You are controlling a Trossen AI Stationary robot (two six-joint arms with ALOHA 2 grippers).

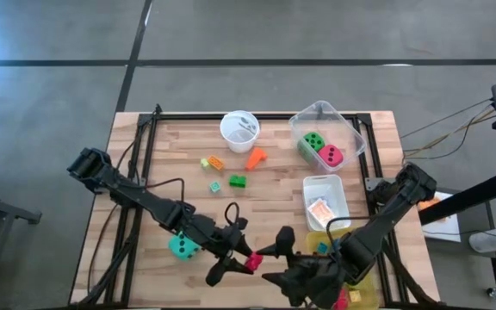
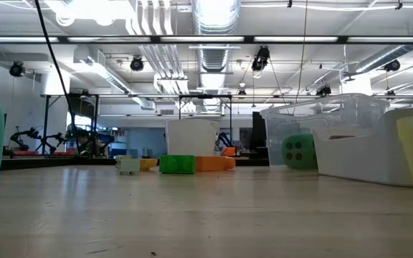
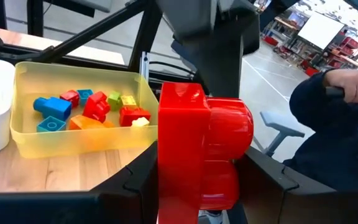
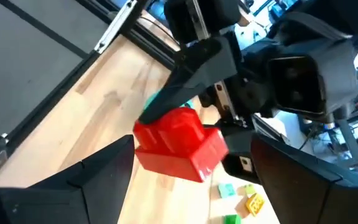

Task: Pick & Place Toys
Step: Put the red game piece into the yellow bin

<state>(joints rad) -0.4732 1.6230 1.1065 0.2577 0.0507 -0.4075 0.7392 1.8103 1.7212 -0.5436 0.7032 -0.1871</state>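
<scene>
Near the front edge of the desk, the left gripper (image 1: 250,261) is closed on a red block (image 3: 197,155) and holds it in the air. The right gripper (image 1: 275,264) stands open just beside it, fingers on both sides of the block, not touching.

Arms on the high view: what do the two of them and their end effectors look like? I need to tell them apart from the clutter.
Both arms are dark, near-black, built of slim jointed links with chunky housings at the joints. The left arm trails a thin black cable looping beside it. The right arm looks alike. The left end effector and right end effector each carry two dark, flat, angular fingers. No markings are readable.
</scene>
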